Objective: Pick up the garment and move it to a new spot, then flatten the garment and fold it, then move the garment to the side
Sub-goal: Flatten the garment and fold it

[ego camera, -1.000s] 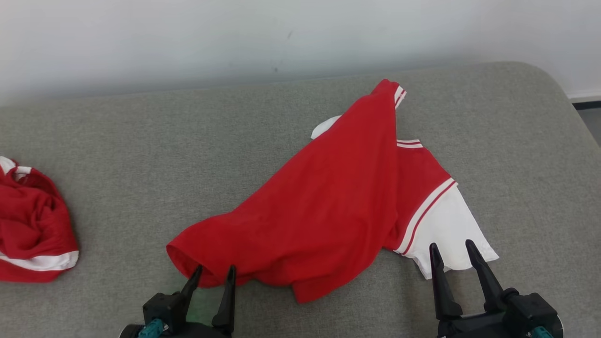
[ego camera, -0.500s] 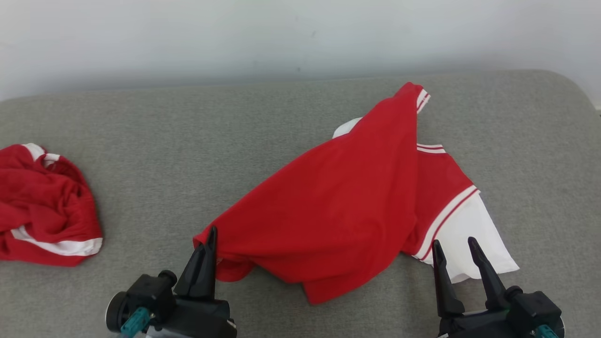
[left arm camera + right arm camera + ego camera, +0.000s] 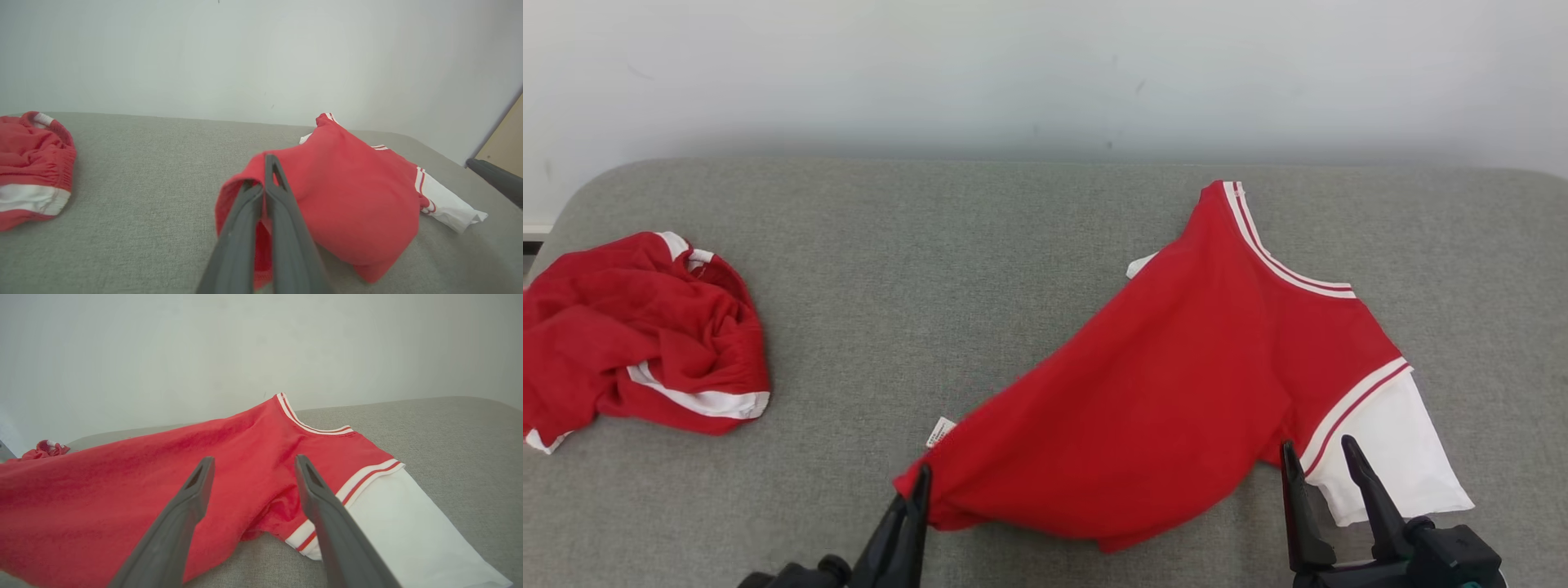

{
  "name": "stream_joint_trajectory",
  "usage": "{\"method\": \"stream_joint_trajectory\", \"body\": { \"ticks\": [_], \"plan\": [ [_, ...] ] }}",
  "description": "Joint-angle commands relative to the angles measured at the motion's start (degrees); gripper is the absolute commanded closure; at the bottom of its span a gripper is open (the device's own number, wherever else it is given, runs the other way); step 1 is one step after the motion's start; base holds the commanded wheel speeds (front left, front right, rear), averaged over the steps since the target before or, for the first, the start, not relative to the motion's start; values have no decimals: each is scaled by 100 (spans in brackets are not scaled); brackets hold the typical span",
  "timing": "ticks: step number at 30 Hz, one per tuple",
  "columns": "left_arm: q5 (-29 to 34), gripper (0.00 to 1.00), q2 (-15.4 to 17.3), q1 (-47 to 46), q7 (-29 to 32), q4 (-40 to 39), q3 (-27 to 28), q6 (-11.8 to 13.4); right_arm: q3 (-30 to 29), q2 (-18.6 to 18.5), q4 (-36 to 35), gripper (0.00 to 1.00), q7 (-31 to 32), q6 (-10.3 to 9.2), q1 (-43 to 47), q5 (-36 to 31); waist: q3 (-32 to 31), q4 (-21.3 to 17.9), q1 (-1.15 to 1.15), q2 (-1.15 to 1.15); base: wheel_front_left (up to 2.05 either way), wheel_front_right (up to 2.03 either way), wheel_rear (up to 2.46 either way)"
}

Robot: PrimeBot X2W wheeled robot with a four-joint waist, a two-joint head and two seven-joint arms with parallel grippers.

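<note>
Red knit cloth with white trim makes the garment [image 3: 1176, 392], a short-sleeved shirt that lies on the right half of a padded grey surface [image 3: 931, 261] with a fine woven texture and rounded corners. Its long axis runs on a diagonal: the hem end points to the near left, toward the robot, and the neck end points to the far right, toward the pale wall [image 3: 1013, 73]. The collar [image 3: 1274, 261] is a curved band with white and red stripes. The white sleeve [image 3: 1388, 457] is smooth and flat and points to the near right, joined to the red body by a striped seam. The body is not flat; it is drawn into a long, narrow shape with soft folds, and a small white label [image 3: 940, 430] sticks out near the hem. The left hand [image 3: 920, 488] has its two dark fingers pressed together and pinches the hem corner, and in the left wrist view the red cloth wraps around them. The right hand [image 3: 1316, 447] has its fingers spread and holds nothing, at the near edge where sleeve and body meet; I cannot tell if it touches the cloth. A second red garment [image 3: 637, 327], crumpled into a rounded heap with white bands, lies well apart at the far left
</note>
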Motion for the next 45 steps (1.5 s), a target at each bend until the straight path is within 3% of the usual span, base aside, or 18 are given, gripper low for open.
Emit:
{"method": "stream_joint_trajectory", "body": {
  "ticks": [1, 7, 11, 19, 27, 34, 42, 44, 45],
  "plan": [
    [7, 100, 47, 105, -24, 83, -56, 7, 2, 2, 25, 0, 1, 6, 54, 14, -18, 38, 0, 0, 0, 0, 0],
    [-77, 100, 51, -208, -24, 298, -71, 7, 74, 2, 100, 0, 1, 6, -66, -14, -24, -87, 0, 0, 0, 0, 0],
    [-118, 100, 246, -700, -24, 491, -123, 7, 97, 3, 114, 0, 1, 6, -130, -16, 21, -291, 0, 0, 0, 0, 0],
    [-216, 100, 1016, -2107, -23, 1217, -528, 8, 131, 4, 207, 0, 2, 6, -370, 72, 309, -902, 0, 0, 0, 0, 0],
    [-847, 100, 1753, -3496, 62, 2296, -1207, 9, 200, 3, 355, 0, 1, 6, -754, 156, 718, -1533, 0, 0, 0, 0, 0],
    [-1423, 100, 2021, -4311, 71, 3107, -1800, 9, 185, 5, 459, 0, 1, 6, -914, 128, 877, -1778, 0, 0, 0, 0, 0],
    [-1893, 100, 1974, -5010, -2, 4043, -2290, 9, 173, 5, 587, 0, 1, 6, -1026, 77, 959, -1806, 0, 0, 0, 0, 0],
    [-1946, 65, 1918, -5102, -13, 4182, -2416, 9, 176, 4, 613, 0, 1, 6, -1060, 76, 960, -1773, 0, 0, 0, 0, 0],
    [-1990, 3, 1907, -5145, -21, 4247, -2441, 9, 178, 4, 624, 0, 1, 6, -1074, 79, 958, -1747, 0, 0, 0, 0, 0]
  ]
}}
